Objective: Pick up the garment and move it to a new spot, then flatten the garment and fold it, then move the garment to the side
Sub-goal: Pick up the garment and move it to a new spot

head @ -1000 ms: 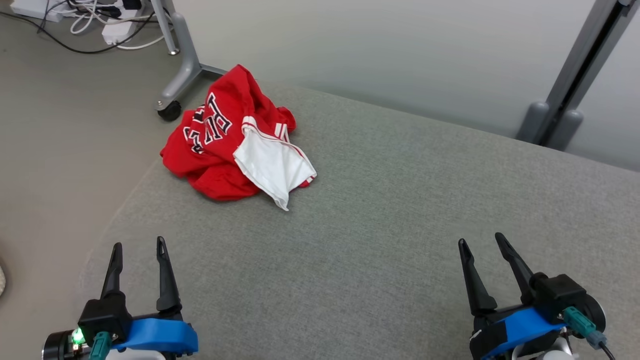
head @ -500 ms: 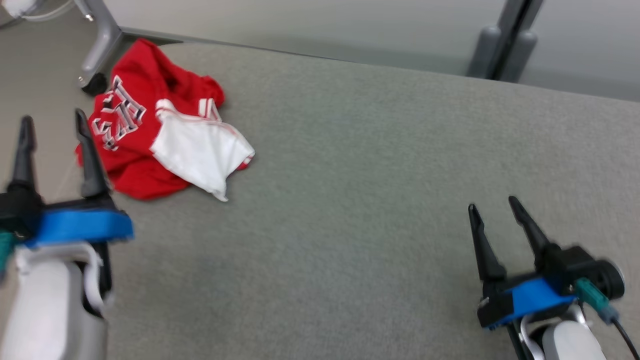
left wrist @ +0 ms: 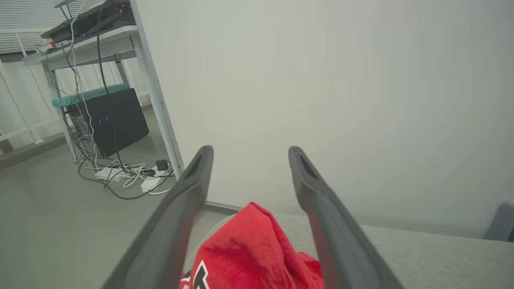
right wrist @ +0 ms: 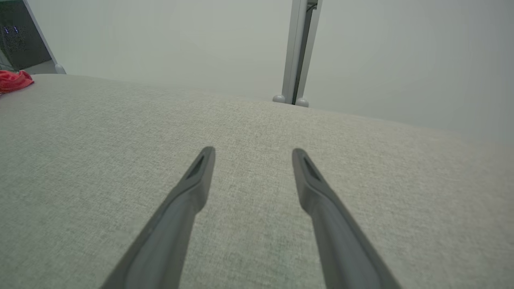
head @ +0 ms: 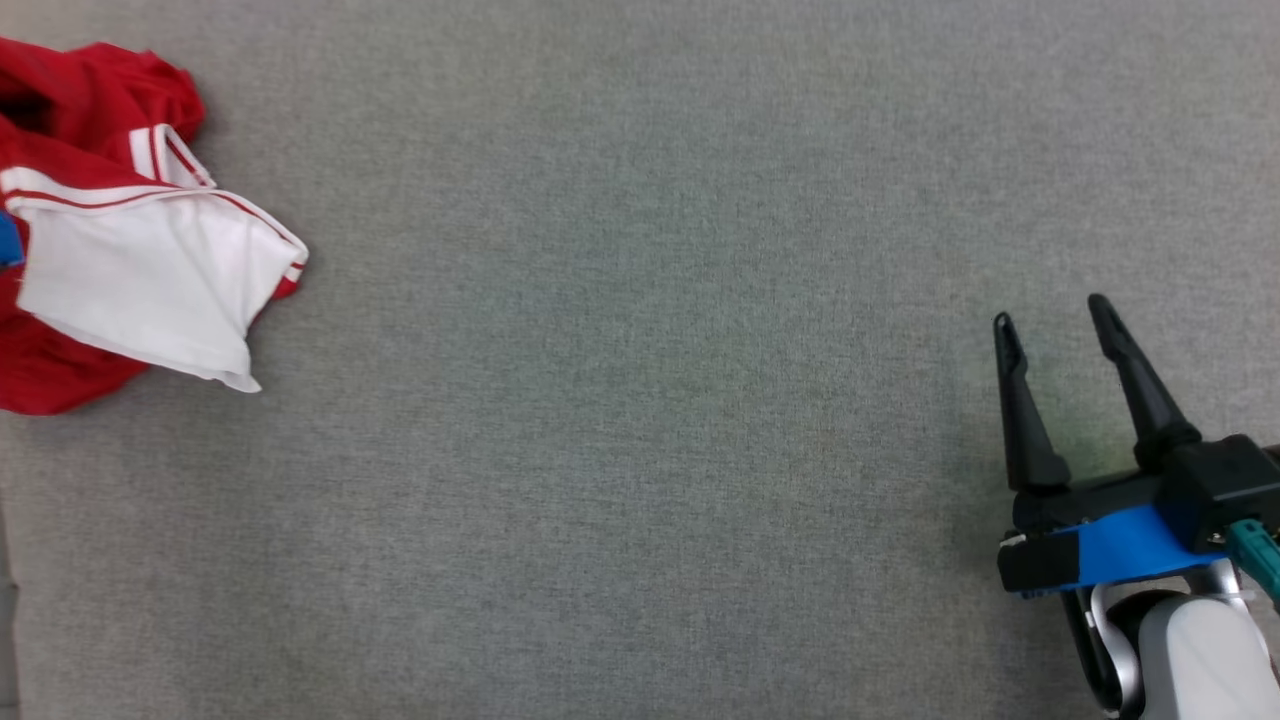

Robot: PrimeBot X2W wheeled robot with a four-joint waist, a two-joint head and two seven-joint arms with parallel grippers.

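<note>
The garment (head: 120, 270), a crumpled red jersey with a white inside panel and red-and-white trim, lies bunched at the left edge of the grey fabric surface (head: 640, 400). In the left wrist view the red cloth (left wrist: 253, 253) heaps up just below and between my left gripper (left wrist: 249, 154), whose fingers stand open above it with nothing held. My right gripper (head: 1052, 320) hovers open over bare grey fabric at the right, far from the garment. Its wrist view shows the open fingers (right wrist: 252, 154) and a sliver of red cloth (right wrist: 14, 80) at the far left.
Beyond the surface stands a pale wall. A desk frame (left wrist: 156, 100) with a black computer case (left wrist: 110, 120) and tangled cables (left wrist: 128, 176) is on the floor to the left. A grey post (right wrist: 299, 52) rises behind the surface's far edge.
The head camera has tipped down and turned right, so the garment now sits at the picture's left edge. My left gripper has moved forward over the garment. Both grippers stay open.
</note>
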